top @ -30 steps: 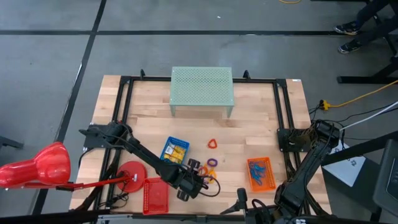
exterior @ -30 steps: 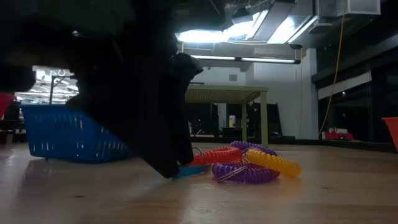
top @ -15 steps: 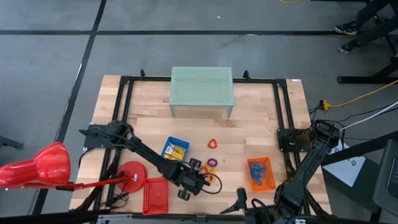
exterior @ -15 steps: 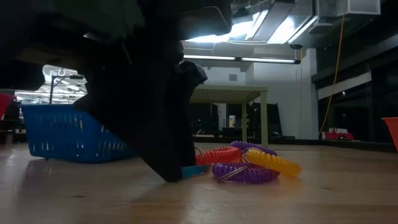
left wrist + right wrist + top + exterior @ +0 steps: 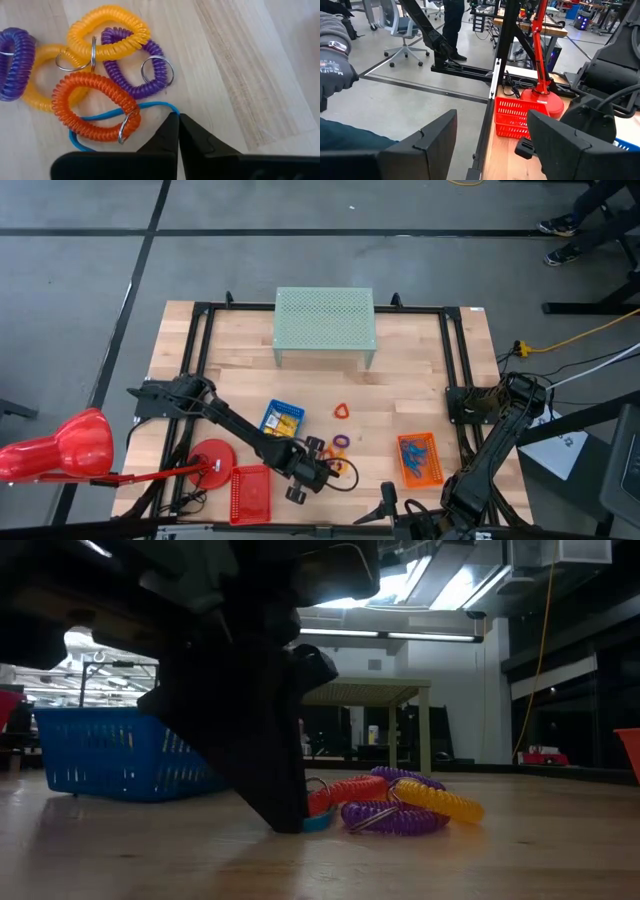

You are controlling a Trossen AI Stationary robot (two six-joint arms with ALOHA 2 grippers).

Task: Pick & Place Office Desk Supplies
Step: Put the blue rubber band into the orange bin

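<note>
Left hand (image 5: 178, 119) pinched on blue loop (image 5: 121, 109), wrist and low views; right hand (image 5: 490, 145) agape, empty

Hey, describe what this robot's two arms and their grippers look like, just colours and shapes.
Both arms are dark, jointed and slim. The left gripper has two matte black fingers tapering to wedge tips. The right gripper has two broad, flat black fingers with angular notched edges. Black cable trails near the right arm.

A robotics lab or workshop: a wooden table (image 5: 400, 395) in a black metal frame stands on a grey concrete floor (image 5: 80, 280) marked with dark lines. Beyond it are wheeled office chairs (image 5: 402, 30), workbenches (image 5: 365, 692), ceiling strip lights (image 5: 395, 636) and a yellow cable (image 5: 590, 330).
</note>
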